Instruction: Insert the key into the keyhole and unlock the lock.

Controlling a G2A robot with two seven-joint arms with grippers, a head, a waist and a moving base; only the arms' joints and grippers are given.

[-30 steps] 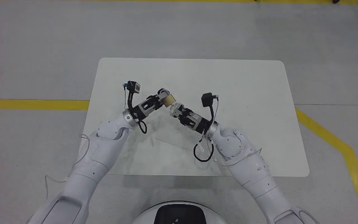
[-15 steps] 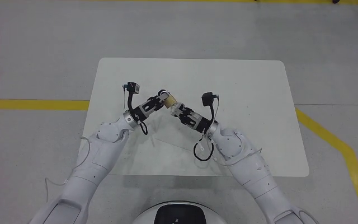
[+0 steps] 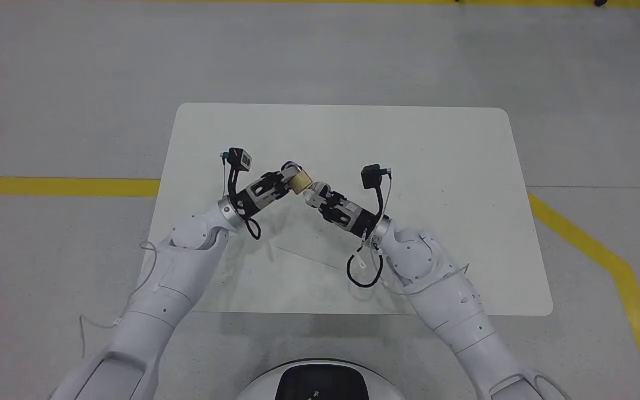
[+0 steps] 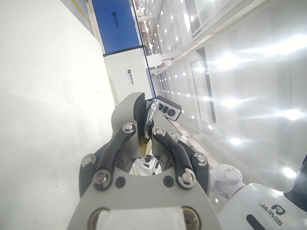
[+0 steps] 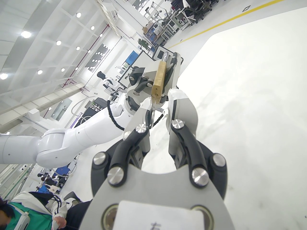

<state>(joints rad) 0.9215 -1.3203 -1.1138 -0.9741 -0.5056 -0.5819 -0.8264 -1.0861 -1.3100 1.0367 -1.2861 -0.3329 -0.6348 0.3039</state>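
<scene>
Over the middle of the white table (image 3: pixel 450 200) my two grippers meet tip to tip. My left gripper (image 3: pixel 285 180) is shut on the brass padlock (image 3: pixel 299 179). In the right wrist view the padlock (image 5: pixel 159 77) stands edge-on in that gripper, its silver shackle (image 5: pixel 165 56) pointing away. My right gripper (image 5: pixel 160 101) is part open around the small silver key (image 5: pixel 153 114), whose tip touches the padlock's near end. How deep the key sits is hidden. In the left wrist view, brass (image 4: pixel 145 146) and shiny metal (image 4: pixel 151 113) show between my left gripper's (image 4: pixel 147 113) fingers.
The left arm holds the padlock in the air above the table's bare top (image 3: pixel 300 270). A yellow floor line (image 3: pixel 80 186) runs past the table on both sides. A black cable loop (image 3: pixel 362 270) hangs from the right forearm.
Both grippers stay pressed together at the same spot; the left arm has shifted only very slightly.
</scene>
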